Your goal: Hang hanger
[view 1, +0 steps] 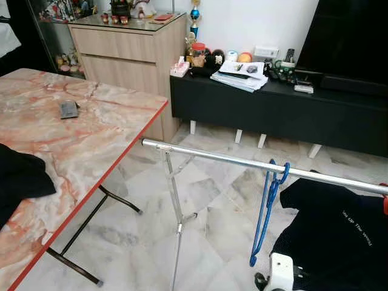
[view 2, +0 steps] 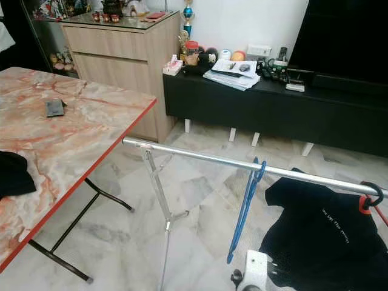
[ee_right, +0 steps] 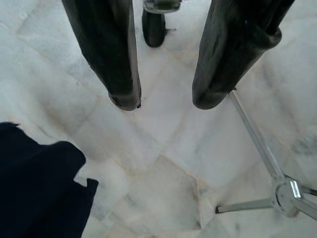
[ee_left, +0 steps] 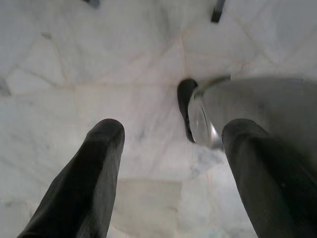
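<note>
A blue hanger [view 1: 267, 206] hangs by its hook on the silver rail [view 1: 230, 159] of a clothes rack, right of the rail's middle. Further right on the same rail, a black T-shirt [view 1: 339, 230] hangs on a red hanger [view 2: 365, 203]. My left gripper [ee_left: 173, 131] points down at the marble floor, open, with nothing between its fingers. My right gripper [ee_right: 168, 101] is also open and empty above the floor, near the rack's foot [ee_right: 285, 193] and black fabric [ee_right: 34, 188].
A marble-patterned folding table [view 1: 91, 139] with a red edge stands at the left, close to the rail's end. It carries black clothing [view 1: 18, 179] and a small dark object [view 1: 68, 109]. A black TV console [view 1: 273, 103] and a wooden cabinet [view 1: 127, 48] line the far wall.
</note>
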Tool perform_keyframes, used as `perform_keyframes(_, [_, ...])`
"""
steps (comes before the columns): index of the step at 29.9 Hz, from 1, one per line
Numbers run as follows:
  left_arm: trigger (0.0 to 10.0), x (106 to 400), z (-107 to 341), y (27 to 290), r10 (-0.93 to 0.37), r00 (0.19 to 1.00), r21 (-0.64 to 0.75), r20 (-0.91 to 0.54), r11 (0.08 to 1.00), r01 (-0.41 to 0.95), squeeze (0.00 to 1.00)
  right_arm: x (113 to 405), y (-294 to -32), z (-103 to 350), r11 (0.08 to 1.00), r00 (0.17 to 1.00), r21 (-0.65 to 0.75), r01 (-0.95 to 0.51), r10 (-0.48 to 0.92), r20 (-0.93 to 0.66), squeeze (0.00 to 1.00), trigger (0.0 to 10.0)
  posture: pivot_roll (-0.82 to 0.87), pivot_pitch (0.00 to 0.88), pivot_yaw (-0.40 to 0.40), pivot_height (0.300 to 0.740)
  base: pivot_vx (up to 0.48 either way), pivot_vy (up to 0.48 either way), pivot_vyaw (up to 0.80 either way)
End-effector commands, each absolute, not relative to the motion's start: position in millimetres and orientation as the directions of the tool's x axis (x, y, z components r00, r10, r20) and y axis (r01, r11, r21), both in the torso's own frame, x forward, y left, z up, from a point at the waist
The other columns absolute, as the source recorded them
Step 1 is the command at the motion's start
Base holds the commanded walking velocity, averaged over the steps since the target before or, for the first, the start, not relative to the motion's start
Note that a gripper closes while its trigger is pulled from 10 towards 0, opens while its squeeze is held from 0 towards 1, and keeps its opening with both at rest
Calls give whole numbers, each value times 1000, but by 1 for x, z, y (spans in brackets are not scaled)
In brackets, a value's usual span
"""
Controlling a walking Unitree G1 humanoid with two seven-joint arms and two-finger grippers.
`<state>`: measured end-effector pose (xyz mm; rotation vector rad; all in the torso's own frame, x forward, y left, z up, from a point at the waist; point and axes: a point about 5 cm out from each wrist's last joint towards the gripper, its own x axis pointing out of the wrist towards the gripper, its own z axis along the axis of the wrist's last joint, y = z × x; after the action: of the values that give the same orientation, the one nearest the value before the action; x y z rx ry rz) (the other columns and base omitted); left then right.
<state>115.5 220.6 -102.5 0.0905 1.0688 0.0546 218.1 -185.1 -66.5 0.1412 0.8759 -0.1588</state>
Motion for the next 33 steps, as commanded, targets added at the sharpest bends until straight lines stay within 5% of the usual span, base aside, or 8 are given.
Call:
perform_keyframes(1, [10000,98,-109,216,88,429,91,-899,996,-13,0,208,-193,-71,981,623,53,187,-77,-778,0,10000,23,0,-8,740,0,0,0])
perform_keyframes(6, [10000,96,-110,211,75,427,88,-901,996,10,0,206,-205,-70,975,639,58,215,-95,-764,0,10000,8,18,12,740,0,0,0])
perform_keyframes(9, [10000,118,-104,217,76,452,99,-889,995,28,0,202,-210,-71,975,624,31,218,-115,-773,0,10000,3,37,16,740,0,0,0])
perform_keyframes(20, [10000,113,-104,218,99,474,107,-875,994,-10,0,192,-203,-78,985,588,28,168,-77,-805,0,10000,64,47,-52,740,0,0,0])
perform_keyframes(25, [10000,129,-100,207,52,537,93,-842,994,49,0,193,-200,-76,985,641,74,159,-46,-766,0,10000,79,112,-36,740,0,0,0])
perform_keyframes(29, [10000,138,-97,205,45,546,82,-837,996,45,0,169,-201,-88,977,577,31,209,-98,-811,0,10000,26,5,3,740,0,0,0])
perform_keyframes(33, [10000,160,-90,202,25,578,104,-816,989,104,0,182,-199,-82,970,611,63,236,-98,-785,0,10000,6,12,-1,740,0,0,0])
